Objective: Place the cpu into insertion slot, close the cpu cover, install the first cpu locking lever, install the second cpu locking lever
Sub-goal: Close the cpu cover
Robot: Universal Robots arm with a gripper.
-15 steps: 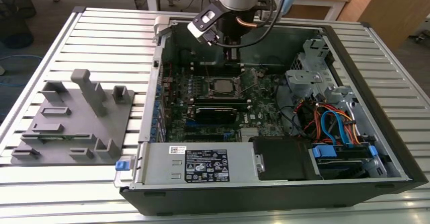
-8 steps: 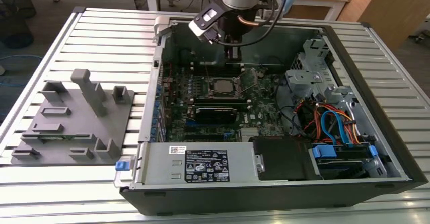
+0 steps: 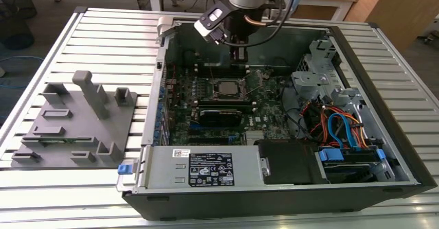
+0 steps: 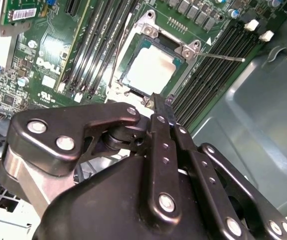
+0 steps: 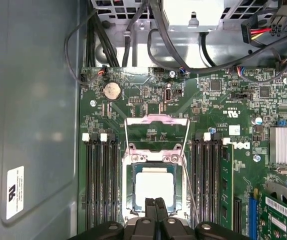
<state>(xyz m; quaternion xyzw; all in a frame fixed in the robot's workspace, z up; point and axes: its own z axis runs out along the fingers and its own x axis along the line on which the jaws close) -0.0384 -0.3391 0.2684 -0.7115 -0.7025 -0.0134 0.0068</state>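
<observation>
- At the exterior view's left, a grey fixture block with posts and pockets rests on the slatted surface. I cannot tell what its pockets hold.
- Moving right, the open computer case lies on that surface and holds the green motherboard.
- Near the board's middle is the insertion slot. The cpu already lies flat inside it, silver top up.
- My claw hovers just over one edge of the slot. Its two fingers are pressed together and pinch nothing.
- The cpu cover stands hinged open on the far side of the cpu from my claw, so the cpu lies between the claw tips and the cover.
- The cover's hinge edge runs crosswise to the long black memory slots that flank the slot.
- Thin wire locking levers run alongside the slot, roughly parallel to the memory slots. They look unlatched to me.
- I judge the cpu placement done, with the cover not yet closed over it.
- At the exterior view's right, the case also holds a metal drive cage and a bundle of orange and blue cables, well apart from my claw.
</observation>
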